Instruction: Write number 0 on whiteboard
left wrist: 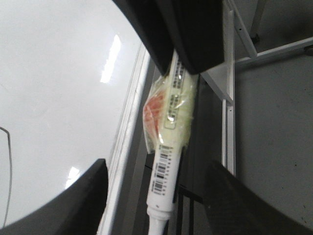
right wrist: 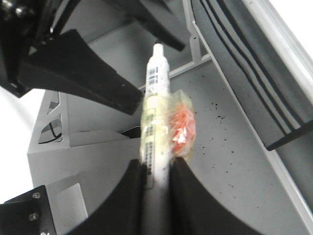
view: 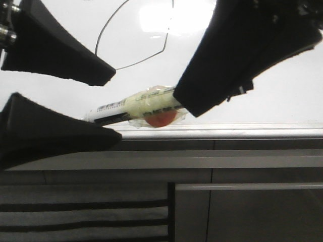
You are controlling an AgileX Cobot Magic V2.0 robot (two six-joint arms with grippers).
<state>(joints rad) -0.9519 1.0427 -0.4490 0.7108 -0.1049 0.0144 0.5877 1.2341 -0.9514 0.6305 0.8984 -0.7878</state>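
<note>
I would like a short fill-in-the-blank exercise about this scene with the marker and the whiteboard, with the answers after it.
1. The marker is held by the robot's ______ gripper.
2. The fingers of the left gripper are ______, one above and one below the marker's end.
3. The number 0 is drawn on the whiteboard in ______ ink.
4. Clear tape fastens a ______ piece to the marker.

Answers: right; open; black; red

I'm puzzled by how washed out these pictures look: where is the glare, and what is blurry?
Front view: bright glare on the whiteboard bleaches the number 0; dark tool fingers blur. Left wrist view: light streaks on the board; marker fairly sharp. Right wrist view: the right tool is soft.
</note>
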